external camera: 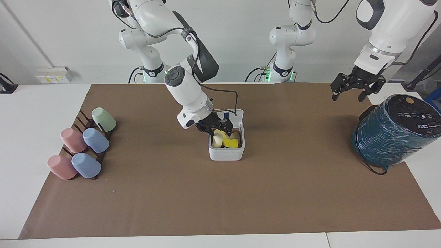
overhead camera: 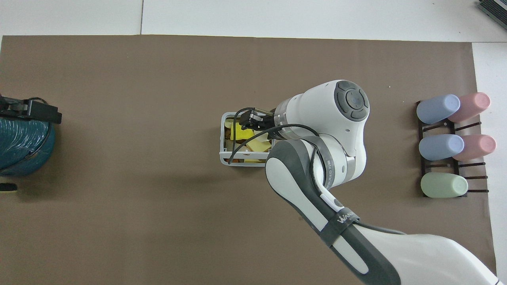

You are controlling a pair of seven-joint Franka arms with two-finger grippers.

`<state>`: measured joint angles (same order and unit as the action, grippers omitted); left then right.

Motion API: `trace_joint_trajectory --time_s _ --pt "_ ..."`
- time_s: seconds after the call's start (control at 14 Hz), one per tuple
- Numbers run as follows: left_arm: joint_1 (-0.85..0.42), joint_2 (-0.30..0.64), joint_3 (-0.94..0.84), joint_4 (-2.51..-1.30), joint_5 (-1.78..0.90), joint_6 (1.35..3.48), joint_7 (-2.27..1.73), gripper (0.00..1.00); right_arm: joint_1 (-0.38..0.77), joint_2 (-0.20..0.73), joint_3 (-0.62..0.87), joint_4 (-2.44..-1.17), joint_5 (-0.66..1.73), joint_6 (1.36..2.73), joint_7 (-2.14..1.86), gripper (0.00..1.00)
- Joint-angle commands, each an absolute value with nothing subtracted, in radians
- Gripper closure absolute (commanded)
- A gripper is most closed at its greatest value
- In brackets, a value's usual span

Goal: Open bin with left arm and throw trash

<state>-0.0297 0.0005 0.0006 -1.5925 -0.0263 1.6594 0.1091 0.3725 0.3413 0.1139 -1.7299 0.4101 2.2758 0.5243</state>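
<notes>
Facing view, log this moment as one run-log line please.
bin: lid up, trash inside | cream lump: in bin | right gripper: open over bin | left gripper: open, waiting over the table beside teal cylinder

A white table covered by a brown mat fills most of the frame, with a plain white wall along the top and a small socket box at upper left.
</notes>
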Motion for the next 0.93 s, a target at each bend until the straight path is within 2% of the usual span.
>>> trace_joint_trajectory --time_s 0.0,0.29,0.57,0.86 --pt "-0.026 -0.021 -0.002 -1.614 -0.017 1.652 0.110 0.00 0.357 0.315 0.107 -1.741 0.346 2.286 0.514 0.00" --pt "-0.026 -0.021 -0.002 -1.614 -0.017 1.652 0.110 0.00 0.227 0.266 0.101 -1.738 -0.082 2.263 0.505 0.00" --pt "-0.026 -0.021 -0.002 -1.614 -0.017 1.652 0.110 0.00 0.105 0.177 0.101 -1.738 -0.121 2.154 0.442 0.00" --pt "-0.026 -0.021 -0.002 -1.614 -0.017 1.652 0.110 0.00 0.038 0.043 0.101 -1.732 -0.103 1.972 0.334 0.00"
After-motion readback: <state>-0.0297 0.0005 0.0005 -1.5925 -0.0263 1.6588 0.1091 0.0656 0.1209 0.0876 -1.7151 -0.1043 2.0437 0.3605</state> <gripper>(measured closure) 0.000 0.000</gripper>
